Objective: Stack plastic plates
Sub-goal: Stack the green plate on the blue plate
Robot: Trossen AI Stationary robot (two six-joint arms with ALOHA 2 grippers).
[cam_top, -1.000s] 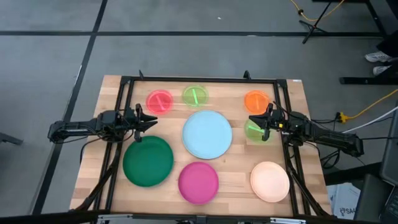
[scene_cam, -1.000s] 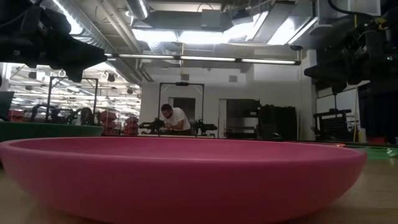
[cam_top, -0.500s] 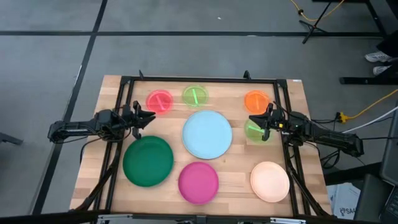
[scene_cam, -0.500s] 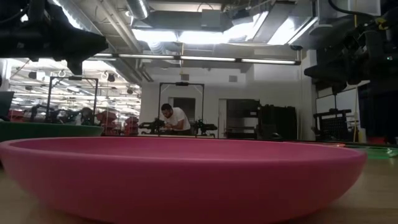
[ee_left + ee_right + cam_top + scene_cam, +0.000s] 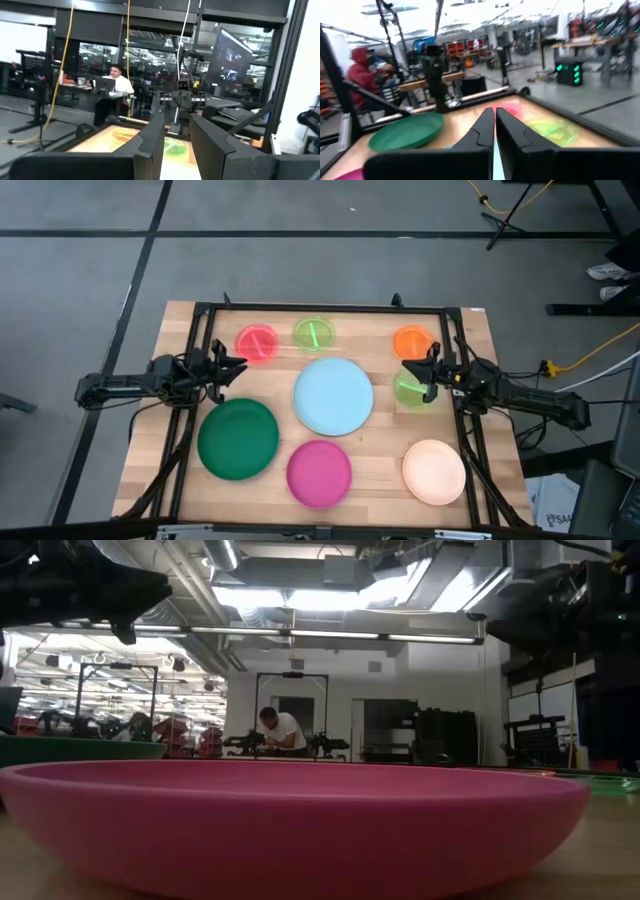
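In the high view, eight round plates lie flat and apart on the wooden table: pink-red point(image 5: 257, 342), neon green point(image 5: 314, 333), orange point(image 5: 412, 341), a second neon green point(image 5: 408, 389), light blue point(image 5: 333, 395), dark green point(image 5: 238, 438), magenta point(image 5: 319, 473) and peach point(image 5: 434, 471). My left gripper point(image 5: 233, 365) hangs open in the air between the pink-red and dark green plates; its wrist view shows a gap between the fingers point(image 5: 177, 142). My right gripper point(image 5: 412, 373) is shut point(image 5: 494, 125) and hovers over the far edge of the second neon green plate.
A black frame point(image 5: 320, 307) runs along the table's far side and down both sides beside the arms. In the low view the magenta plate point(image 5: 290, 825) fills the foreground, with both arms high above the table. A person point(image 5: 278, 730) sits in the room beyond.
My left gripper has risen and drawn back a little toward the table's left and far side, away from the dark green plate. My right gripper has risen slightly. No plate has moved.
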